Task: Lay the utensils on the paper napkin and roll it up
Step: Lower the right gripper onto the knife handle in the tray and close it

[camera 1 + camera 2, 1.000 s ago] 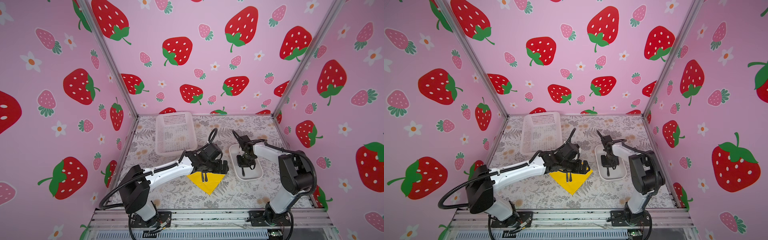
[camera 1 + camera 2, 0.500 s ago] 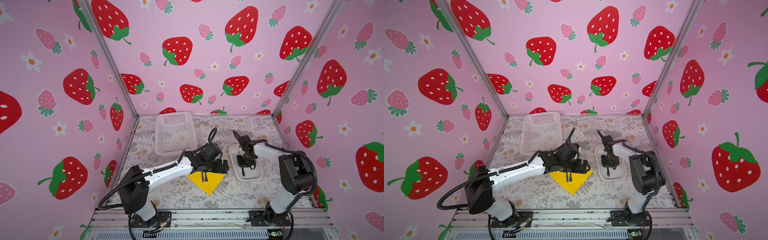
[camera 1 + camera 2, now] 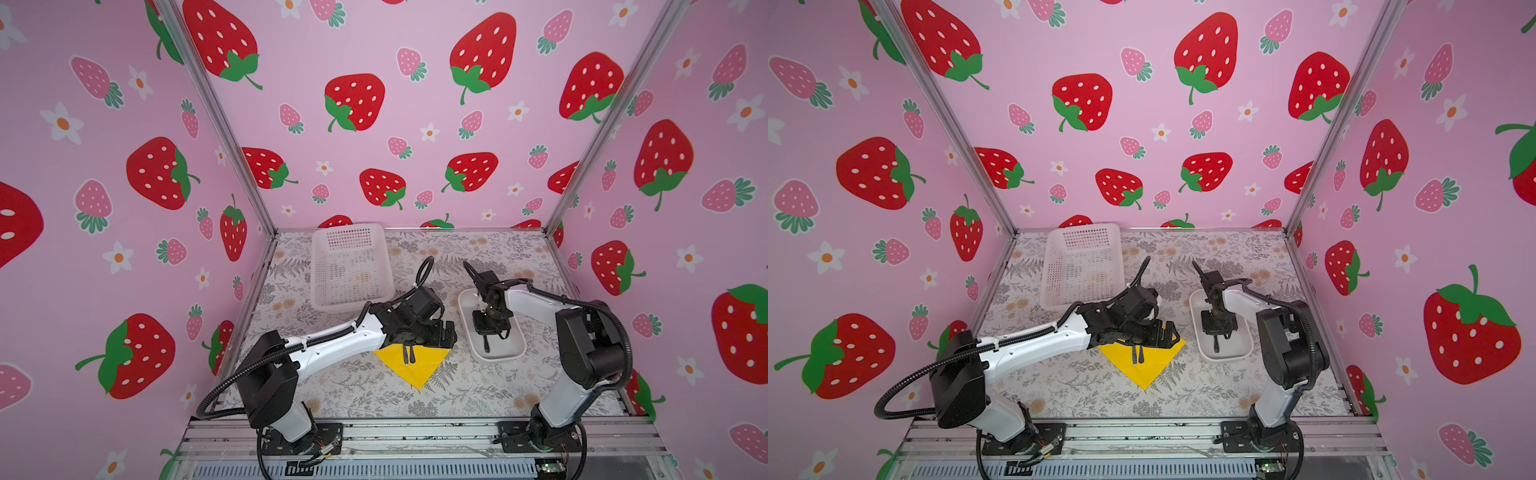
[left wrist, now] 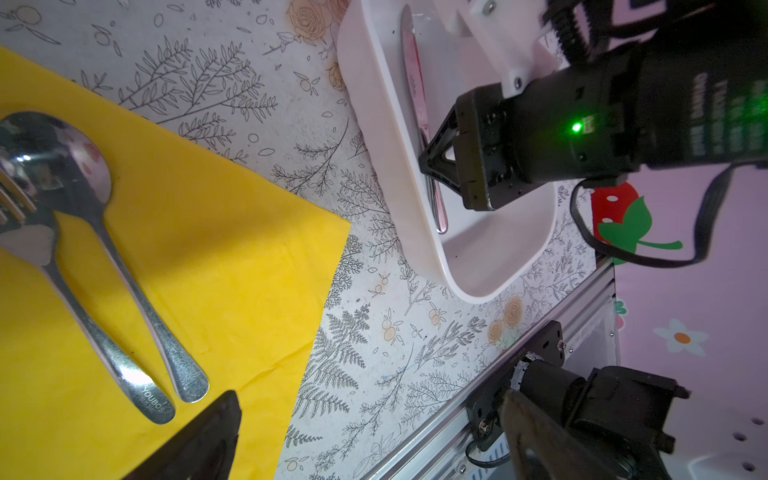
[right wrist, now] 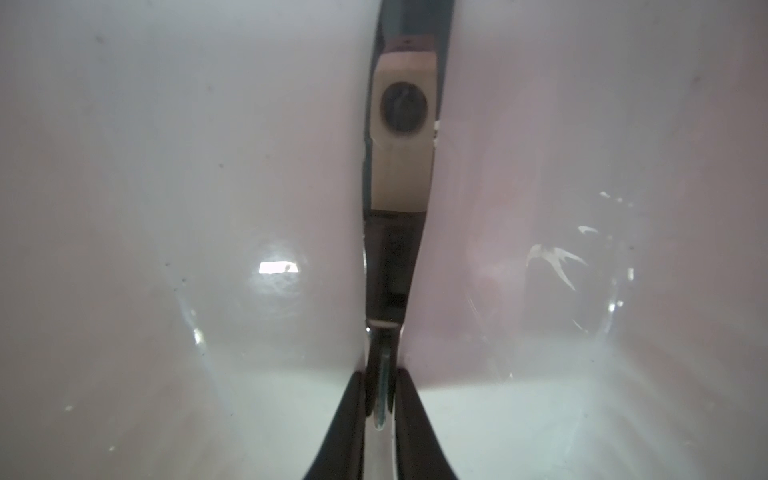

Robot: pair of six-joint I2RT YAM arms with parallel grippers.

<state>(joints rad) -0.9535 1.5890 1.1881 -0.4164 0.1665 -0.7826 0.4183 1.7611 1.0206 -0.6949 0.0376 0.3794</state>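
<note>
Top views: a bright yellow square paper napkin (image 3: pixel 430 362) lies mid-table on a floral tablecloth (image 3: pixel 365 395). Two slim dark utensils (image 3: pixel 408 353) rest on it, and the left gripper (image 3: pixel 438 334) hangs over its far part. To the right, the right gripper (image 3: pixel 487 334) reaches into a white oblong tray (image 3: pixel 507 352). A white mesh plastic basket (image 3: pixel 349 240) sits far left.

Left wrist view: a silver metal spoon (image 4: pixel 124 270) and fork (image 4: pixel 104 347) lie side by side on the napkin; the left gripper's jaws gape wide, empty.

Right wrist view: the right gripper's jaws are nearly closed, pinching a slim metal knife (image 5: pixel 388 270) in the tray.
</note>
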